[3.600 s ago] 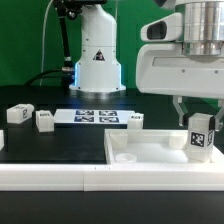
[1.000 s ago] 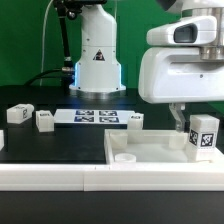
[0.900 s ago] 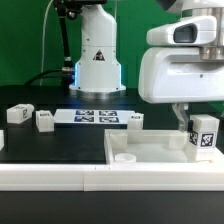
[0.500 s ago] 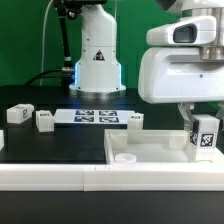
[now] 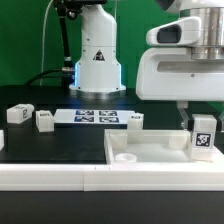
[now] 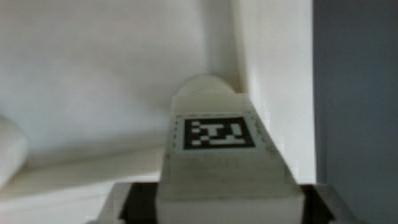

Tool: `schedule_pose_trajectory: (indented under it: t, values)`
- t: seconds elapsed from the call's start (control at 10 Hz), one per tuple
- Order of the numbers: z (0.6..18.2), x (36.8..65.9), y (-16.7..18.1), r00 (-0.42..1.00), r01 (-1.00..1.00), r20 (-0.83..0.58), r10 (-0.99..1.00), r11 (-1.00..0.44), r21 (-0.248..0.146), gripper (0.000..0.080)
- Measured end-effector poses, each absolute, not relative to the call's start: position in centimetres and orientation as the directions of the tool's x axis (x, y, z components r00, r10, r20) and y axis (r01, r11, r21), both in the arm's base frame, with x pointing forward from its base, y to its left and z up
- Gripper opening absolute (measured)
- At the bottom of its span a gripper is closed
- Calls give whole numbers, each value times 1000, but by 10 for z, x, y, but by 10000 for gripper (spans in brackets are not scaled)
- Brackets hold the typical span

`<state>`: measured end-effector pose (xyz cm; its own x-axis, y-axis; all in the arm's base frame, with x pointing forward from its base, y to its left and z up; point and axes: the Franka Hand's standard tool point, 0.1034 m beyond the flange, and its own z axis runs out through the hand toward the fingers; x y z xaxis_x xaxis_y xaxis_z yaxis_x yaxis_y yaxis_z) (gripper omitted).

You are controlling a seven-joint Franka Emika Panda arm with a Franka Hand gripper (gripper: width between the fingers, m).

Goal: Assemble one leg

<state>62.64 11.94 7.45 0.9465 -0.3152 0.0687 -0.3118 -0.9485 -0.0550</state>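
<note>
With the leg (image 5: 203, 137) held upright at about 3 o'clock in the exterior view, the step in hand looks like seating it into the near right corner of the large white tray-like part (image 5: 150, 152). The gripper (image 5: 200, 118) hangs over that corner, and the wrist view shows the leg (image 6: 221, 140) rising between the 2 dark fingers (image 6: 135, 203), its tag facing the camera, so I judge the gripper clamped on the leg, though the contact itself is hard to see. Whether the leg's foot already touches the tray floor or hovers just above it cannot be told. The next move probably calls for lining the leg up with the corner hole and turning or pressing it home without tilting. 3 other small white posts (image 5: 45, 120) lie well apart at about 9 o'clock and just right of the centre, beside the marker board (image 5: 95, 117).
</note>
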Motion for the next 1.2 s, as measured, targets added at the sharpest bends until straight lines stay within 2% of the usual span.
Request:
schedule_pose_trajectory:
  t: [0.4,0.6,0.7,0.9,1.2]
  values:
    - [72,625,117,723,-686,33,-690,-722,-90,291]
    - [72,625,116,565,-821,18,-825,-564,-92,292]
    - [72,624,117,485,-870,11,-874,-484,-91,292]
    - [73,623,118,228,-971,-24,-973,-225,-75,292]
    - [72,623,118,86,-994,-53,-995,-82,-74,292]
